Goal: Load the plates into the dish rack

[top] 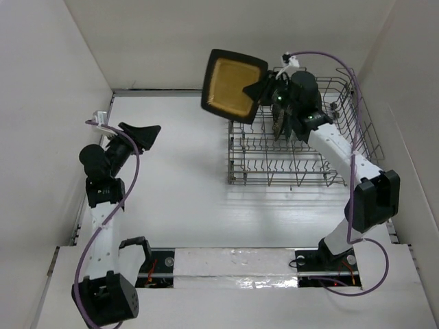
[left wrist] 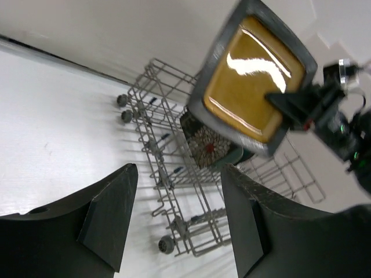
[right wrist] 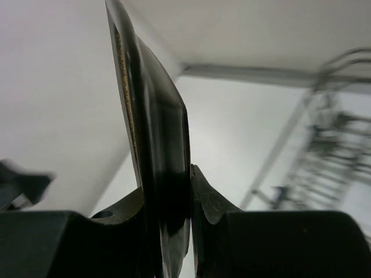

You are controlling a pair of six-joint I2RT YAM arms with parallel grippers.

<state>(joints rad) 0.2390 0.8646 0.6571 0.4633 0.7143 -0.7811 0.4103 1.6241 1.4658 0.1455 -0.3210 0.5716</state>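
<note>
Mustard plate [top: 233, 86]: glazed, stiff, likely slippery and breakable. Clamped at its 3 o'clock rim by right gripper [top: 256, 89], a sound hold; raised over rack [top: 295, 171], 11 o'clock corner. Left gripper [top: 146, 135] agape, empty, at 9 o'clock.

No writing, label, brand mark, number or sign could be read in any of the three views.
</note>
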